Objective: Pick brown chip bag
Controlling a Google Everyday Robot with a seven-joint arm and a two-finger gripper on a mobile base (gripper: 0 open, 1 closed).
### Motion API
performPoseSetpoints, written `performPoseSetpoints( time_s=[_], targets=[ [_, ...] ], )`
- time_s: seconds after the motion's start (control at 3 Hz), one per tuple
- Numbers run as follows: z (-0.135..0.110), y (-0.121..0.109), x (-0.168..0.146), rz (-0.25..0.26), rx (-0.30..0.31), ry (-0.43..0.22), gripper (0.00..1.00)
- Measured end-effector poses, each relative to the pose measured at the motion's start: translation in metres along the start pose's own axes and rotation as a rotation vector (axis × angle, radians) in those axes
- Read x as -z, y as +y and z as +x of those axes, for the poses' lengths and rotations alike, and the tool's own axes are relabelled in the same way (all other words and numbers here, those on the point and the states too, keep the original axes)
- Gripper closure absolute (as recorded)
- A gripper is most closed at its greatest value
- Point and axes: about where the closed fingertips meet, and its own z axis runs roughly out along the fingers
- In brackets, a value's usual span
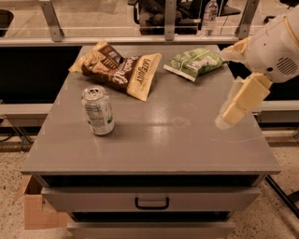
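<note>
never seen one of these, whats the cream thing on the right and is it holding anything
The cream thing is a robot arm; its tip, the gripper, hangs over the right side of the grey cabinet top. One camera looks down on the cabinet from its drawer side. On top lie a brown chip bag at the back left and a green and white bag at the back right; a can stands nearer the front. The gripper touches none of them, so nothing is held.
</note>
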Motion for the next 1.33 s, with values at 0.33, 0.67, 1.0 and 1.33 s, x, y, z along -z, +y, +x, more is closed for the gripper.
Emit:
performPoseSetpoints(
  time_s=[0.33, 0.67, 1.0, 1.33],
  targets=[
    [-0.018, -0.002, -0.004, 0.025, -0.04, -0.087, 0.0],
    [-0.018, -0.002, -0.004, 0.025, -0.04, -0.087, 0.0],
    [-0.012, -0.014, -0.02, 0.044, -0.054, -0.108, 0.0],
    [-0.01, -0.035, -0.032, 0.076, -0.048, -0.134, 0.0]
  ],
)
